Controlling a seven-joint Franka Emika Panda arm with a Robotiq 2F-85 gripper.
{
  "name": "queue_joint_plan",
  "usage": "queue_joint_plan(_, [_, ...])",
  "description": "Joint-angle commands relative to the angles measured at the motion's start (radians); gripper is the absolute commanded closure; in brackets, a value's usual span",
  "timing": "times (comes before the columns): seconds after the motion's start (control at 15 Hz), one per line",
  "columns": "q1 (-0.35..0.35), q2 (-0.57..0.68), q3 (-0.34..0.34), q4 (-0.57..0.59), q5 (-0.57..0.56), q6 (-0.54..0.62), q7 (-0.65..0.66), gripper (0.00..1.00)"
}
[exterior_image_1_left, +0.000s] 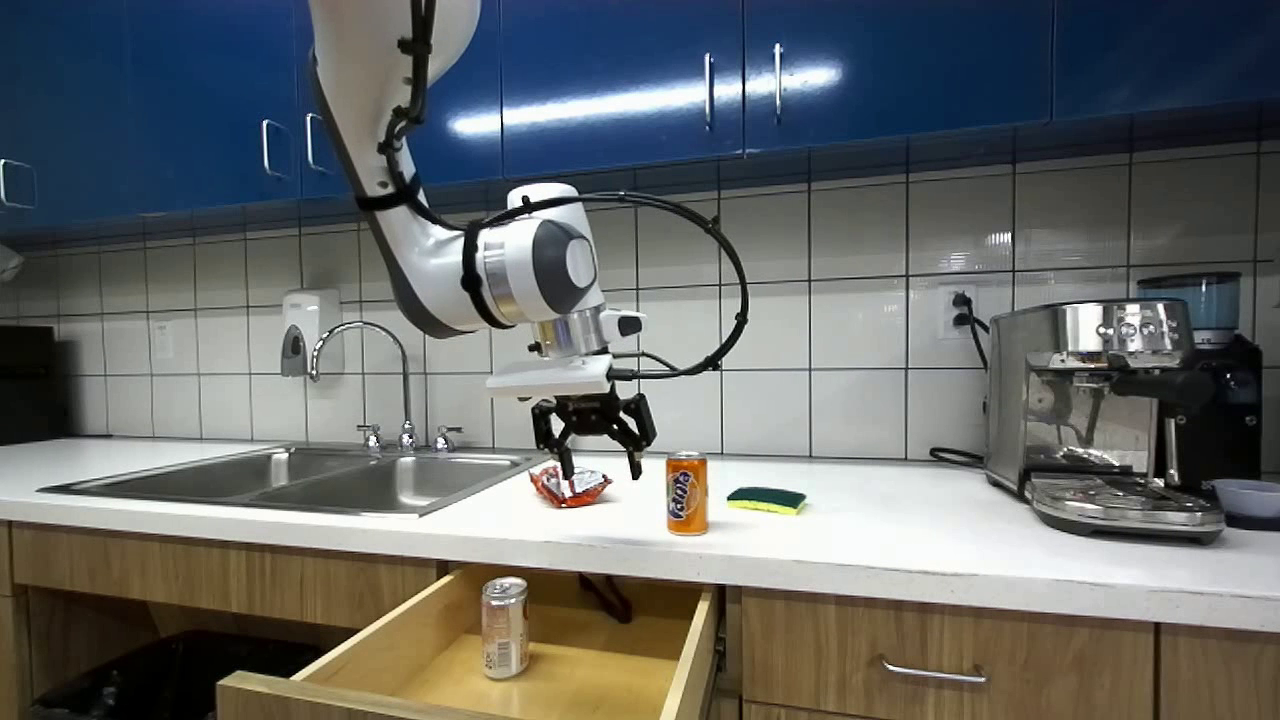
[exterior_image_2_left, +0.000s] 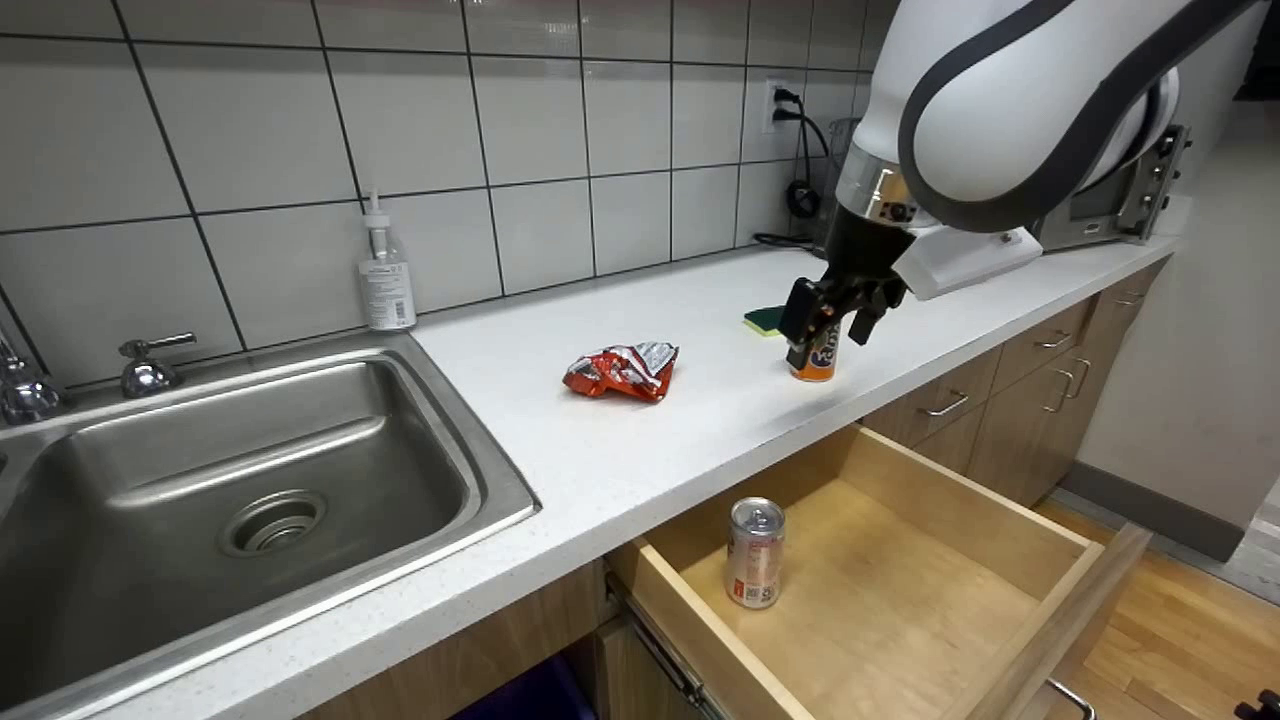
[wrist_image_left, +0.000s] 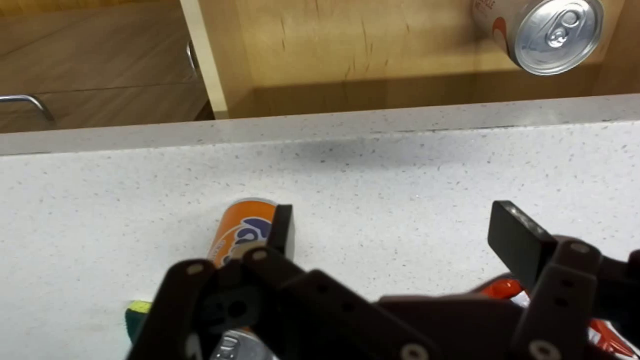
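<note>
Your pincer (exterior_image_1_left: 602, 470) hangs above the bench (exterior_image_1_left: 880, 515), pointing down and spread wide, with nothing gripped between its two fingers (wrist_image_left: 517, 245). Just to one side of it you have the orange Fanta can (exterior_image_1_left: 687, 493), standing upright on the bench near the front edge; in the wrist view one finger covers part of it, while in an exterior view a gap shows between that finger and the can. On the opposite side lies the crumpled wrapper (exterior_image_2_left: 624, 371), red and silver, which a fingertip partly hides from you in an exterior view. A green and yellow sponge (exterior_image_1_left: 767, 500) lies flat just beside the can, set back toward the tiled wall (exterior_image_1_left: 860, 320). Below the bench top the drawer (exterior_image_2_left: 900, 580) stands pulled out, and inside it you can see a pale can (exterior_image_2_left: 755, 558) upright, near one side wall. Past the wrapper, the steel sink (exterior_image_2_left: 340, 450) is let into the bench, and a pump bottle (exterior_image_2_left: 386, 285) stands by its back corner, close to the tiled wall. Toward the end of the bench away from the sink you find the coffee machine (exterior_image_1_left: 1060, 410), with a dark appliance (exterior_image_1_left: 1235, 390) and a pale bowl (exterior_image_1_left: 1248, 497) close by it. Blue cabinets (exterior_image_1_left: 620, 90) hang overhead along the wall.
</note>
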Motion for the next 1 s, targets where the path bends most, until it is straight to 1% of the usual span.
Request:
queue_joint_plan(0.0, [-0.032,-0.017,0.001,0.024,0.014,-0.048,-0.009,0.0])
queue_joint_plan(0.4, [-0.074,-0.005,-0.01,0.068,0.04,-0.072,-0.032,0.0])
queue_joint_plan(0.93, [-0.117,0.03,-0.014,0.144,0.084,-0.135,-0.078,0.0])
